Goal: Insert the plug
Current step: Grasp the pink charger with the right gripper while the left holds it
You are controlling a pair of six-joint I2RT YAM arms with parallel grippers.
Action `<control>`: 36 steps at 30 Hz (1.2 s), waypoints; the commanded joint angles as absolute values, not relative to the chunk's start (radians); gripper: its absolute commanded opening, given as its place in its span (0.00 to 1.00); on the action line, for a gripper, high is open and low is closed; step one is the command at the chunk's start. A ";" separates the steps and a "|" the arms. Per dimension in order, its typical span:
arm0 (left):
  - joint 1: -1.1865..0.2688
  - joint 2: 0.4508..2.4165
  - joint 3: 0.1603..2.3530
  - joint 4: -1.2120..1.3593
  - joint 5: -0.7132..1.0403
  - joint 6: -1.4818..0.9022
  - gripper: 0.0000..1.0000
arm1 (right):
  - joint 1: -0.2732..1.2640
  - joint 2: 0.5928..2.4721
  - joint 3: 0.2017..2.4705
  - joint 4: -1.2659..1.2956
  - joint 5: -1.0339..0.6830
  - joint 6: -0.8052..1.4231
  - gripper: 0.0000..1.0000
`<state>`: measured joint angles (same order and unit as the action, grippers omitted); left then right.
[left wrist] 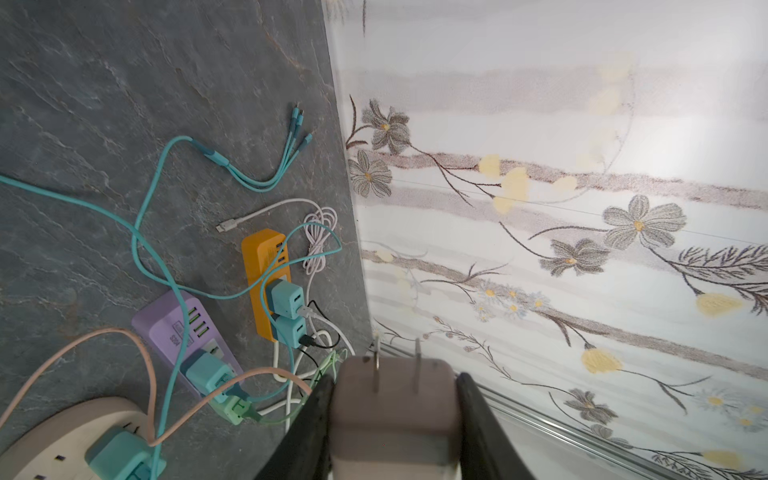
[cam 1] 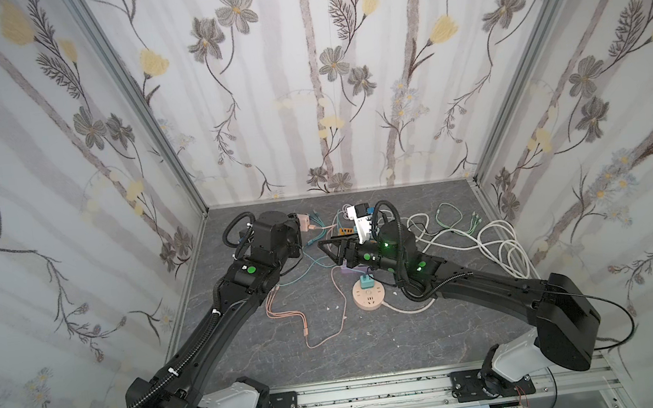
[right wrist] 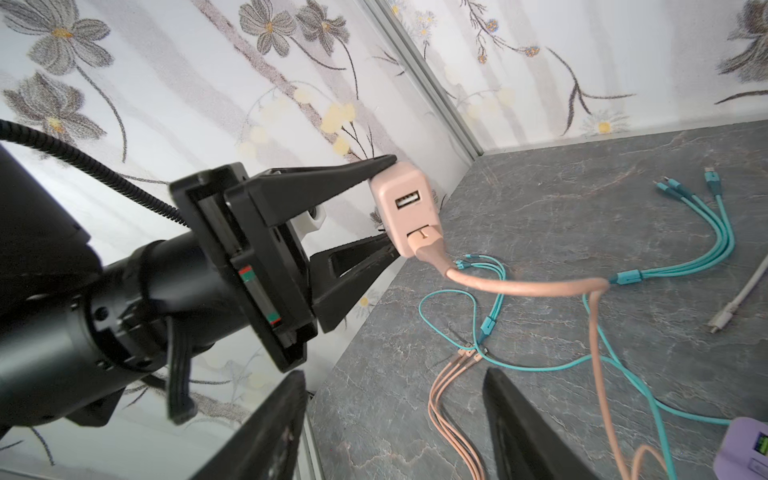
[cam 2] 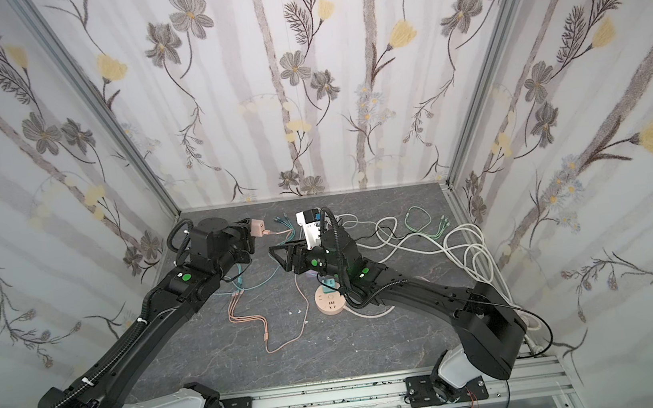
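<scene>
We are clamping the pink plug (right wrist: pixel 405 208) in our left gripper (right wrist: pixel 389 205), with our right gripper (right wrist: pixel 395 374) gaping empty nearby. The pink cable (right wrist: pixel 519 286) trailing beyond the fingertips may be dragging the plug askew.

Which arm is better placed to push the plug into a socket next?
Left. The left hand grips the pink charger by its sides, with its prongs bare and pointing away from the hand. The right hand is open and empty, so it would likely need a handover first.
</scene>
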<state>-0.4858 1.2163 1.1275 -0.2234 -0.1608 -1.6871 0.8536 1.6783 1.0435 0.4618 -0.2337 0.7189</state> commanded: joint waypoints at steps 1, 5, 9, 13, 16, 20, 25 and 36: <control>-0.489 1.198 1.129 -0.170 -0.135 -1.736 0.00 | 0.854 1.718 1.079 0.548 -0.264 0.742 0.68; -0.489 1.187 1.116 -0.171 -0.128 -1.736 0.00 | 0.846 1.767 1.137 0.553 -0.265 0.727 0.66; -0.489 1.184 1.106 -0.171 -0.123 -1.735 0.00 | 0.829 1.795 1.186 0.537 -0.279 0.696 0.64; -0.490 1.184 1.103 -0.162 -0.114 -1.734 0.00 | 0.807 1.808 1.229 0.484 -0.313 0.668 0.61; -0.491 1.181 1.106 -0.161 -0.109 -1.727 0.00 | 0.790 1.818 1.271 0.390 -0.354 0.628 0.59; -0.493 1.175 1.107 -0.162 -0.112 -1.714 0.00 | 0.748 1.837 1.334 0.249 -0.422 0.588 0.56; -0.497 1.179 1.106 -0.157 -0.103 -1.713 0.00 | 0.731 1.853 1.382 0.181 -0.479 0.545 0.50; -0.503 1.196 1.109 -0.148 -0.105 -1.716 0.00 | 0.732 1.891 1.438 0.210 -0.580 0.512 0.51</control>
